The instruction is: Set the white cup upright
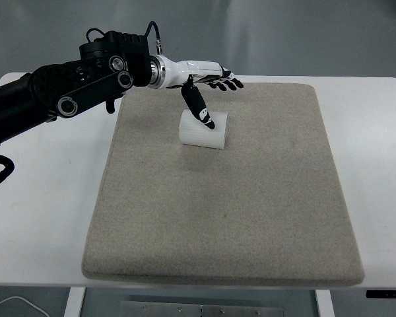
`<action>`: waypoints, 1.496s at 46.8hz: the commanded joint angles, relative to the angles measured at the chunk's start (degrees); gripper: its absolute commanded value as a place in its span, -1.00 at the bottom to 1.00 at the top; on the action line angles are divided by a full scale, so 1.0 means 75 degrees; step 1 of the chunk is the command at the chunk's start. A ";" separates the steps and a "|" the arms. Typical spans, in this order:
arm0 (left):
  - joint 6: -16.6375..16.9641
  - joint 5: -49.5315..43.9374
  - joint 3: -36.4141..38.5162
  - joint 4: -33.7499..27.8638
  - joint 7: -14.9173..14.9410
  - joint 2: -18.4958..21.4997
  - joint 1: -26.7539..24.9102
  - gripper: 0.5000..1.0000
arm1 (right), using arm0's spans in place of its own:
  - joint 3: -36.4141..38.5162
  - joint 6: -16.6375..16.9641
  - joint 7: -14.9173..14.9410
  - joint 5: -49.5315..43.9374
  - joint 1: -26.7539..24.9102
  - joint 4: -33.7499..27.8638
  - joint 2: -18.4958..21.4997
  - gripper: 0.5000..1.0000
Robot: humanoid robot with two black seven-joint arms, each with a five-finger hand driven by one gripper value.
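One left hand (208,82) hovered, fingers spread, over the toppled white cup (203,129) — reach under way, grasp likely next.

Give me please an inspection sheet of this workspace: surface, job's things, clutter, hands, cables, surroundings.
Surface: white table with a grey mat over its middle.
Job's things: white cup lying on its side on the mat's far part, not upright.
Clutter: nothing seen.
Hands: left hand is open above the cup, fingers spread, thumb pointing down over the cup; contact cannot be told. Right hand not in view.
Cables: black cable looping by the left arm at the table's left edge; another at the wrist.
Surroundings: grey floor beyond the table.
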 commanded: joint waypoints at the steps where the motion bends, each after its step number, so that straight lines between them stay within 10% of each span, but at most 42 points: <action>1: -0.0030 0.0357 0.0008 -0.0001 -0.0008 -0.0027 0.0009 0.94 | 0.0000 0.0000 0.0000 0.0000 -0.0001 0.0005 0.0000 0.72; 70: 0.0099 0.1459 0.0301 0.0807 -0.0078 -0.0778 0.0443 0.93 | 0.0000 0.0000 0.0000 0.0000 0.0000 0.0005 0.0000 0.72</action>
